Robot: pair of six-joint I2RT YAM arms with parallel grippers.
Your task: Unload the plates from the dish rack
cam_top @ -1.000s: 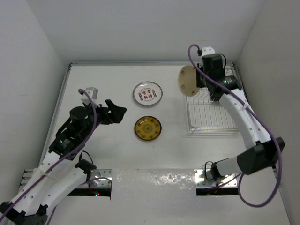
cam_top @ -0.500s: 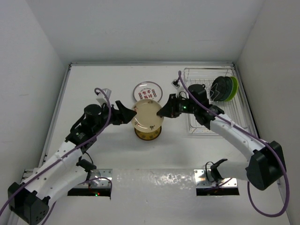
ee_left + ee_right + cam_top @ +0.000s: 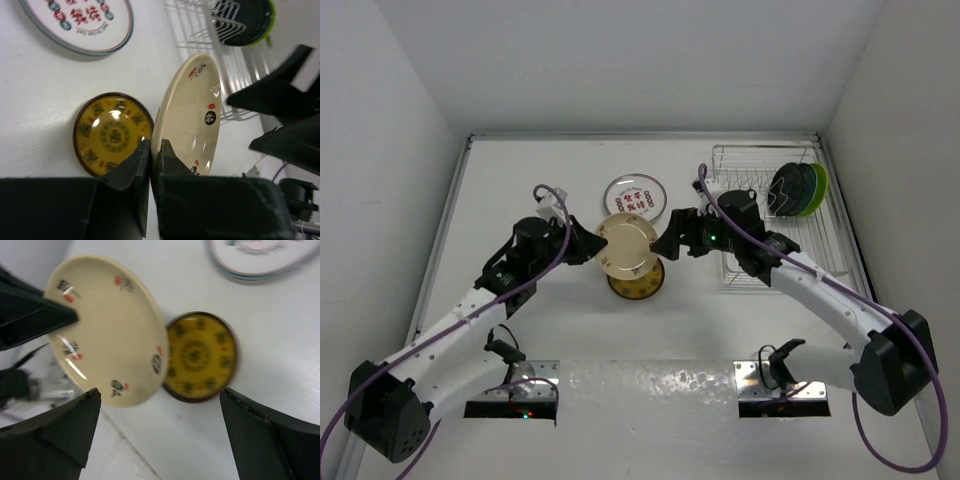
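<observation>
A tan plate [image 3: 628, 245] hangs tilted above the table's middle, my left gripper [image 3: 590, 247] shut on its left rim. The left wrist view shows both jaws [image 3: 155, 147] pinching the tan plate [image 3: 192, 115] edge. My right gripper [image 3: 672, 235] stands open just right of the plate, apart from it; its wrist view shows the tan plate [image 3: 107, 330] beyond the wide-spread gripper [image 3: 160, 395]. Below lies an amber-brown plate [image 3: 640, 285], and a white patterned plate [image 3: 635, 195] lies further back. The dish rack [image 3: 760, 255] holds two black plates and a lime green plate [image 3: 798, 190] upright.
The amber-brown plate [image 3: 112, 132] and the white plate [image 3: 80, 20] lie flat on the table under the left wrist. The rack [image 3: 200, 25] sits against the right wall. White walls enclose the table at the back and both sides.
The right arm carried the tan plate from the rack to the middle. My left gripper came in and shut on its rim, and the right gripper opened and let go.
</observation>
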